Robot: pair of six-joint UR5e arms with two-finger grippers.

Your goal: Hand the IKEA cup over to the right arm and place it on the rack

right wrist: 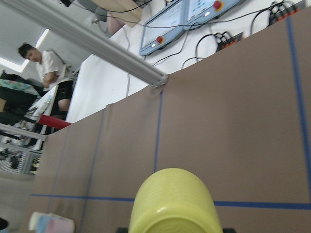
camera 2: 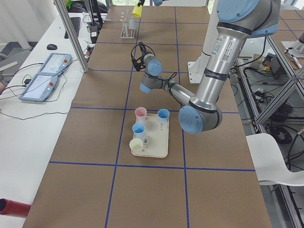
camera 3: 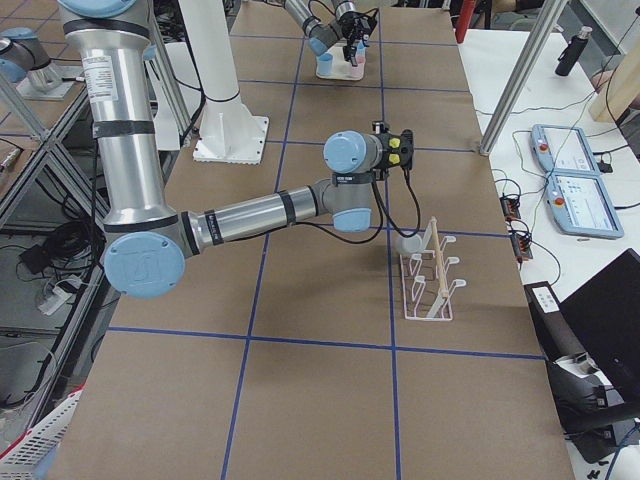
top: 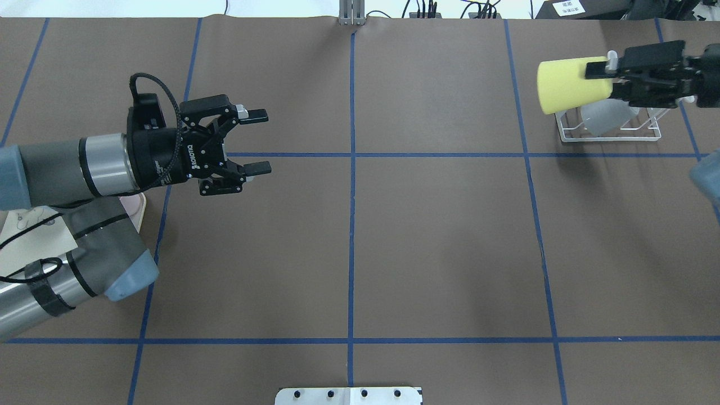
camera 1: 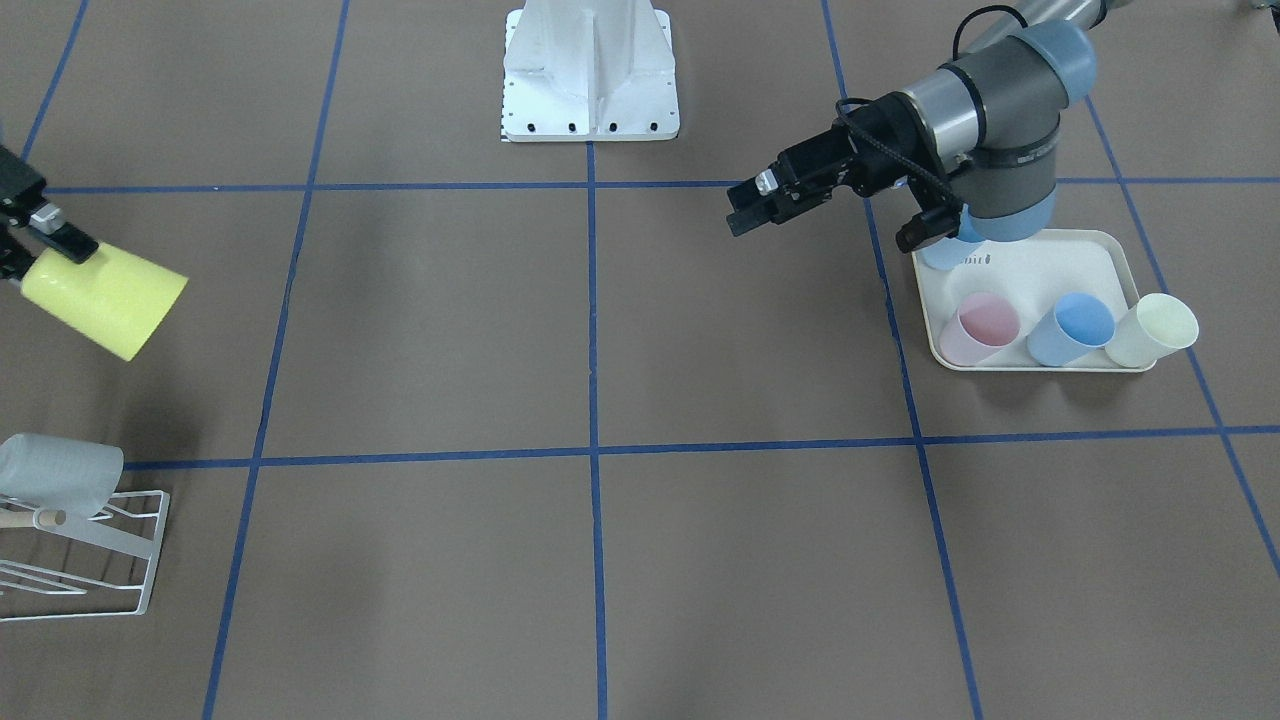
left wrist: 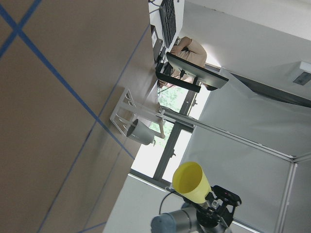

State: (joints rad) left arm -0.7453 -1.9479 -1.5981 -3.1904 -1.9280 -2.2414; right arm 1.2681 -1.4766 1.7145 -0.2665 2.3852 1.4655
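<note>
My right gripper (top: 606, 84) is shut on a yellow cup (top: 568, 84) and holds it tilted in the air, open end toward the table's middle. The cup also shows in the front view (camera 1: 105, 297), in the right wrist view (right wrist: 172, 204) and in the left wrist view (left wrist: 192, 182). The white wire rack (camera 1: 95, 560) with a pale wooden rod stands below and beyond the cup at the far right edge (top: 607, 134). A pale grey cup (camera 1: 55, 475) hangs on the rack. My left gripper (top: 260, 142) is open and empty, off the table on the left side.
A cream tray (camera 1: 1060, 265) under the left arm holds a pink cup (camera 1: 980, 328), a blue cup (camera 1: 1072, 328) and a cream cup (camera 1: 1155, 330), with another blue cup partly hidden behind the arm. The robot's white base (camera 1: 590, 75) stands at the middle of the table's near edge.
</note>
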